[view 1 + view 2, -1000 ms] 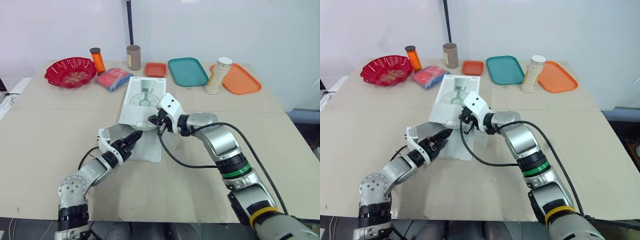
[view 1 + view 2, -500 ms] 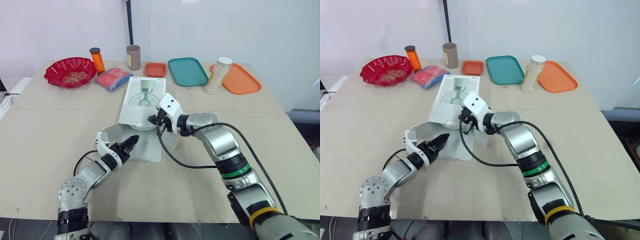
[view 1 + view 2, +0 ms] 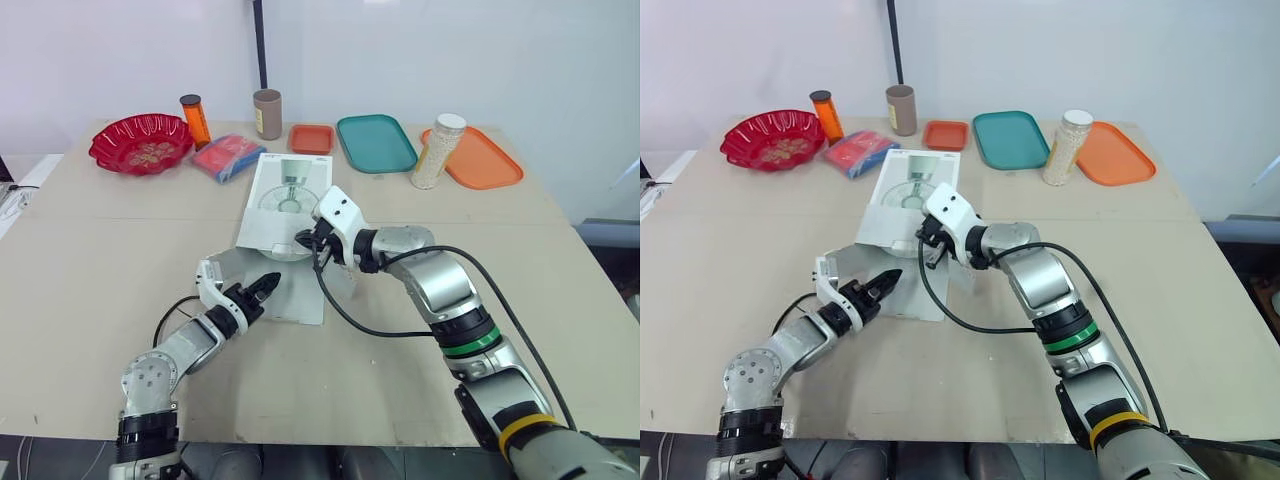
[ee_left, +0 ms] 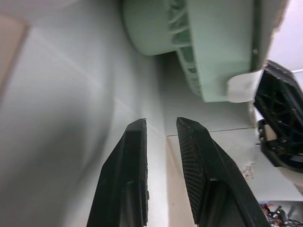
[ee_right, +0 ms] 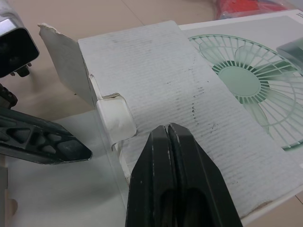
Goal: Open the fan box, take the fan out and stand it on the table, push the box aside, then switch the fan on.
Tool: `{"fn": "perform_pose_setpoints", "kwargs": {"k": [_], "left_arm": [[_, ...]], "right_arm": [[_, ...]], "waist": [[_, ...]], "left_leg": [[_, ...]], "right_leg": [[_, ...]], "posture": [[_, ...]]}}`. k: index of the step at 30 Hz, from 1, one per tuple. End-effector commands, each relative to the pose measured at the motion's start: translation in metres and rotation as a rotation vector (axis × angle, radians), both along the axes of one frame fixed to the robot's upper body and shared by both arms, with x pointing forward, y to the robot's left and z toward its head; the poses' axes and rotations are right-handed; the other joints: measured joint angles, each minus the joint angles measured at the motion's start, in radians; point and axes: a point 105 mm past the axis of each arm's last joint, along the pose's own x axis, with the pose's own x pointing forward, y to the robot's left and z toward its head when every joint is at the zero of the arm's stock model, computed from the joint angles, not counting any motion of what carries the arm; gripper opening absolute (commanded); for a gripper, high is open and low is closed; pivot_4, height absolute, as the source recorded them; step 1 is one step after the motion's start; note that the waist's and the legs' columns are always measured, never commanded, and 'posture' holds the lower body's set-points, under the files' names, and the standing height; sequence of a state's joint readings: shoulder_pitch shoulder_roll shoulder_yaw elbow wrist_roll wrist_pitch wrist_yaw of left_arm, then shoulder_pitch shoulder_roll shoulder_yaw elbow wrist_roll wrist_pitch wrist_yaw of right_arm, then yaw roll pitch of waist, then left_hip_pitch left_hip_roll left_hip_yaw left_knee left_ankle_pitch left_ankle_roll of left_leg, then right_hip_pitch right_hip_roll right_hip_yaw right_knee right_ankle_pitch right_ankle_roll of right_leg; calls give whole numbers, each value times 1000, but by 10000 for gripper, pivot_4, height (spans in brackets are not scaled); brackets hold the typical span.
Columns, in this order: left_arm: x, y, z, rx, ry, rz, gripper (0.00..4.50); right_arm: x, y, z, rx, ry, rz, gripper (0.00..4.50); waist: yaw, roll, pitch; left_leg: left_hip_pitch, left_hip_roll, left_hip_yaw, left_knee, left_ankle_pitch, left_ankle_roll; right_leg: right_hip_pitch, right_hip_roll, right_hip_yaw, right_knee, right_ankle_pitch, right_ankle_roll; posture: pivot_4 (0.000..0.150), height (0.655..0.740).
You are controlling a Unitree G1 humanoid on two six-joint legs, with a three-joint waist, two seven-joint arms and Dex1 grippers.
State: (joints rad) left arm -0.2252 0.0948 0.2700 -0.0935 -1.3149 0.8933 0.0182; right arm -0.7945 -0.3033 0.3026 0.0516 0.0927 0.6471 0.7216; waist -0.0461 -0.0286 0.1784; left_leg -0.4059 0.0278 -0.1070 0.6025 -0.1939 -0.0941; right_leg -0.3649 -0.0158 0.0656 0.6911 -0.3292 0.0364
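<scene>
– Fan box lies flat mid-bench, near end open, flap spread on the bench; by my read we're on step 2, getting the fan out.
– Where's the fan?
– Inside the box, pale green, just past the left gripper; its jaws stand a narrow slit apart, pinching nothing, aimed into the mouth.
– Right gripper?
– Jaws pressed together, tips on the box top near the open end; likely steadying it.
– Next move?
– My call: left reaches deeper, widens, pinches a rim, draws the fan out while right pins the box.
– Anything unclear?
– Only 1 slice of the fan shows; switch and stand are hidden, so the grasp spot is a guess.
</scene>
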Motion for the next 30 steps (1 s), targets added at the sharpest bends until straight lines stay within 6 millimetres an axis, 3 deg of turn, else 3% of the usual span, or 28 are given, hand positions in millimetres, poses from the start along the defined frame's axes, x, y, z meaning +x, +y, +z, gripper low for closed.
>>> {"fn": "perform_pose_setpoints", "kwargs": {"k": [1, 21, 30], "left_arm": [[1, -3, 19, -42, -81, -13, 11059], [17, -4, 22, -79, -92, 39, 11059], [13, -2, 28, -112, -143, 36, 11059]], "right_arm": [[-2, 0, -4, -15, 9, 2, 0], [-2, 1, -5, -24, 9, 6, 0], [-3, 2, -6, -27, 10, 11, 0]], "waist": [[0, 0, 0], [0, 0, 0], [1, 0, 0]], "left_leg": [[0, 0, 0, 0, 0, 0], [-1, 0, 0, 0, 0, 0], [-1, 0, 0, 0, 0, 0]], "right_leg": [[0, 0, 0, 0, 0, 0], [0, 0, 0, -2, 1, 0], [0, 0, 0, -2, 1, 0]], "posture": [[1500, 7400], [1500, 7400], [1500, 7400]]}}
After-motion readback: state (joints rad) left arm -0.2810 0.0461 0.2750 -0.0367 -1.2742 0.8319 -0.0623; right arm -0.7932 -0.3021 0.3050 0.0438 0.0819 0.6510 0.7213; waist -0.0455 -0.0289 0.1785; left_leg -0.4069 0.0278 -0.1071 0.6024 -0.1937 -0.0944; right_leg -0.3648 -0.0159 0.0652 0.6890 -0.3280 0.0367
